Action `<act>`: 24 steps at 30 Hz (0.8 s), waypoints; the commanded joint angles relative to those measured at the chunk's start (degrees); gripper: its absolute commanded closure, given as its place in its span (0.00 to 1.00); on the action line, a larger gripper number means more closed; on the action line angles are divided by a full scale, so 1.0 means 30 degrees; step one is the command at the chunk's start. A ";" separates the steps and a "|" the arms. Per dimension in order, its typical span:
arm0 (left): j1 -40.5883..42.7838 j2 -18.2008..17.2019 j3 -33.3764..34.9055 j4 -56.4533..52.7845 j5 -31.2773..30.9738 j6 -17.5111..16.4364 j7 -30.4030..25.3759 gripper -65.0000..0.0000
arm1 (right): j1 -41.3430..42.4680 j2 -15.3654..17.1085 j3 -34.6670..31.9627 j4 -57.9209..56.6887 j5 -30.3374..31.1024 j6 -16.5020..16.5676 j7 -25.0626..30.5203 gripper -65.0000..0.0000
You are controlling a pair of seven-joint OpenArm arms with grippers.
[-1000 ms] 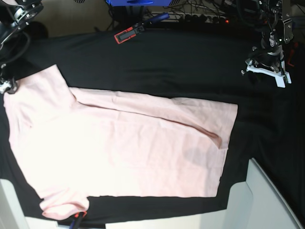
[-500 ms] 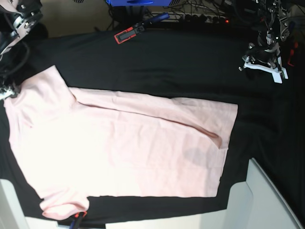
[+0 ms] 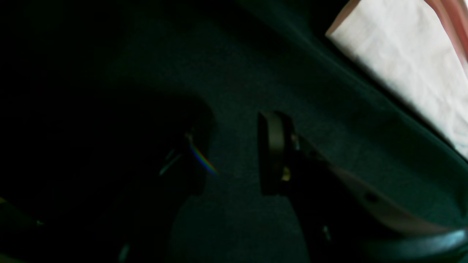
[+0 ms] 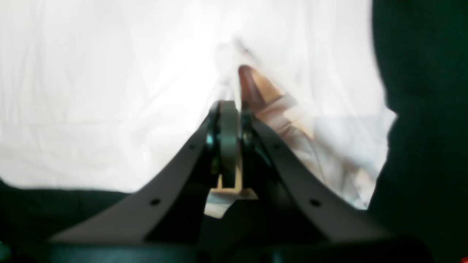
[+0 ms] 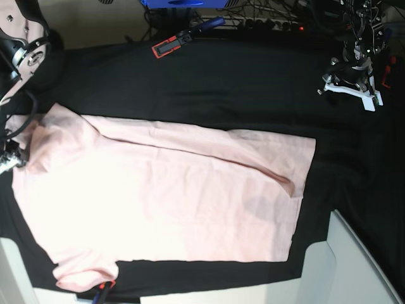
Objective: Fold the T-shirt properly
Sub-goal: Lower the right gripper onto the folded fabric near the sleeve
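The T-shirt (image 5: 164, 196) glares almost white in the base and right wrist views. The left wrist view is very dark and blurry, with a small rainbow streak.

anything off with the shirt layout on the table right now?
Mostly flat. The T-shirt has a diagonal crease ending in a pucker near its right edge, and the sleeve at bottom left is bunched. The right gripper is shut on the upper-left sleeve, pulling it inward. The left gripper rests partly open on the black cloth.
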 commanded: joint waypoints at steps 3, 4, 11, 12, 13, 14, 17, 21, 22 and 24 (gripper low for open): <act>0.0078 -0.0242 -0.0086 0.0344 -0.0110 -0.0141 -0.0337 0.66 | 0.1158 0.0310 -0.0543 0.0265 0.0353 -0.0076 0.0300 1.00; 0.0078 -0.0242 -0.0057 0.0344 -0.0110 -0.0141 -0.0337 0.66 | 0.1393 0.0310 -0.0689 0.0236 0.0353 -0.0076 0.0300 1.00; 0.0166 0.0051 -0.0145 0.0344 -0.0110 -0.0141 -0.0337 0.66 | 0.2799 0.0456 -0.1480 -0.1200 0.0265 -0.0105 0.0417 1.00; 0.0166 0.0168 -0.0145 0.0344 -0.0110 -0.0141 -0.0337 0.66 | 0.2887 0.0456 -0.1480 -0.1434 0.0265 -0.0105 0.0652 1.00; 0.0166 0.0226 -0.0145 0.0344 -0.0110 -0.0141 -0.0337 0.66 | 0.2946 0.0456 -0.1480 -0.1610 0.0265 -0.0105 0.0857 1.00; 0.0166 0.0256 -0.0145 0.0344 -0.0110 -0.0141 -0.0337 0.66 | 0.2946 0.0456 -0.1480 -0.1815 0.0265 -0.0105 0.1062 1.00; 0.0166 0.0285 -0.0027 0.0344 -0.0110 -0.0141 -0.0337 0.66 | 0.3327 0.0456 -0.1510 -0.2812 0.0265 -0.0281 0.1472 1.00; 0.0166 0.0285 -0.0027 0.0344 -0.0110 -0.0141 -0.0337 0.66 | 0.3649 0.0398 -0.1510 -0.3398 0.0265 -0.0750 0.2000 1.00; 0.0166 0.0285 -0.0027 0.0344 -0.0110 -0.0141 -0.0337 0.66 | 0.3708 0.0339 -0.1510 -0.3398 0.0265 -0.0750 0.2088 1.00; 0.0166 0.0285 -0.0057 0.0344 -0.0110 -0.0141 -0.0337 0.66 | 0.3972 0.0310 -0.1510 -0.3427 0.0265 -0.0750 0.2117 1.00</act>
